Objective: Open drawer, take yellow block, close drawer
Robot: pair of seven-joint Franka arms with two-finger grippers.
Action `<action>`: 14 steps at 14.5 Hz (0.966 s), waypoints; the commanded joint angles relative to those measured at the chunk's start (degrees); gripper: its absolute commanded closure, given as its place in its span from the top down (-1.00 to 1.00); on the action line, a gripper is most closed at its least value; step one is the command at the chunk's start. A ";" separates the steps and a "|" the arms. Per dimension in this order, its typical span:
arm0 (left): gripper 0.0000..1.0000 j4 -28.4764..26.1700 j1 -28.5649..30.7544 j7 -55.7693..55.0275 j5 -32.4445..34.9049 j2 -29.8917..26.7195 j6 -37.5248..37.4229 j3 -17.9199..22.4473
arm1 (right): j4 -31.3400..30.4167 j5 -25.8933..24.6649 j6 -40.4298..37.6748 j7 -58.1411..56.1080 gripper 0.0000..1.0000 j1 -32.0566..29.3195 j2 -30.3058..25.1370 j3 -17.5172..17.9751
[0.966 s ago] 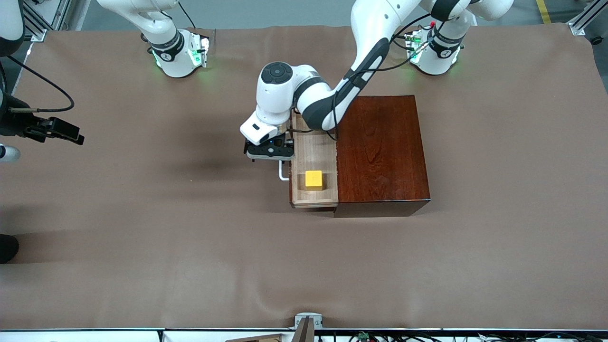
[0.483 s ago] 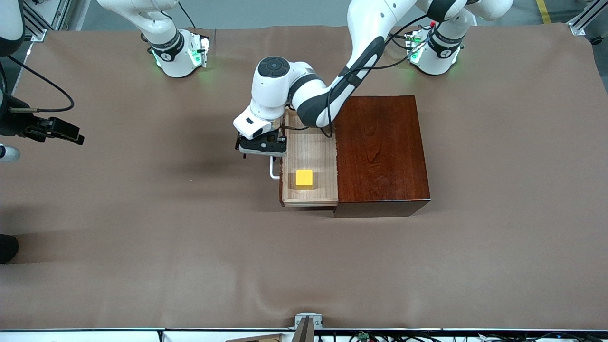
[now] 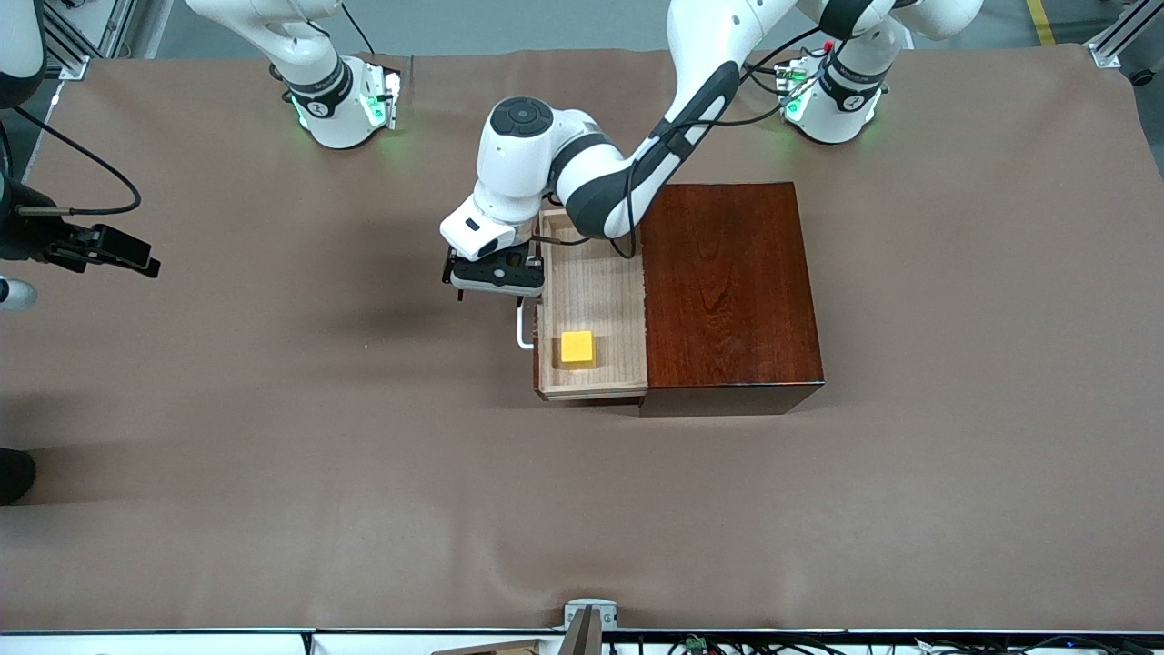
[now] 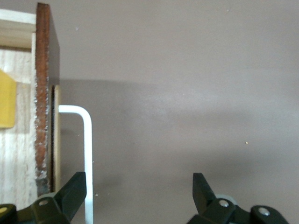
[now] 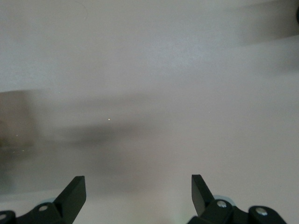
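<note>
My left gripper [image 3: 492,278] is hovering at the white handle [image 3: 522,327], jaws wide and holding nothing. The drawer [image 3: 591,314] is standing pulled out toward the right arm's end of the tabletop [image 3: 273,455]; the yellow block [image 3: 576,347] is sitting inside, near its front-camera end. I'm judging a clean lift clear before reaching in. My right gripper [image 5: 138,196] is waiting, jaws wide.

a brown cloth [image 3: 273,509] covers the whole table, with grey floor [image 3: 509,27] past its top edge.
</note>
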 commanded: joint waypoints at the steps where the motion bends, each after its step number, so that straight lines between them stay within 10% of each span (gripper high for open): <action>1: 1.00 0.14 -0.33 -2.33 -1.17 -1.57 -3.81 0.13 | -0.68 -0.98 0.05 -0.43 1.00 -1.27 -1.00 0.74; 9: 1.00 -0.65 11.43 -3.30 -0.90 -12.29 -15.94 0.83 | -0.50 -0.19 0.22 0.44 1.00 -0.30 -0.73 1.01; 14: 1.00 -0.74 22.50 -2.60 -0.20 -15.37 -20.87 0.92 | -0.41 3.31 0.22 32.90 1.00 8.73 -0.29 1.62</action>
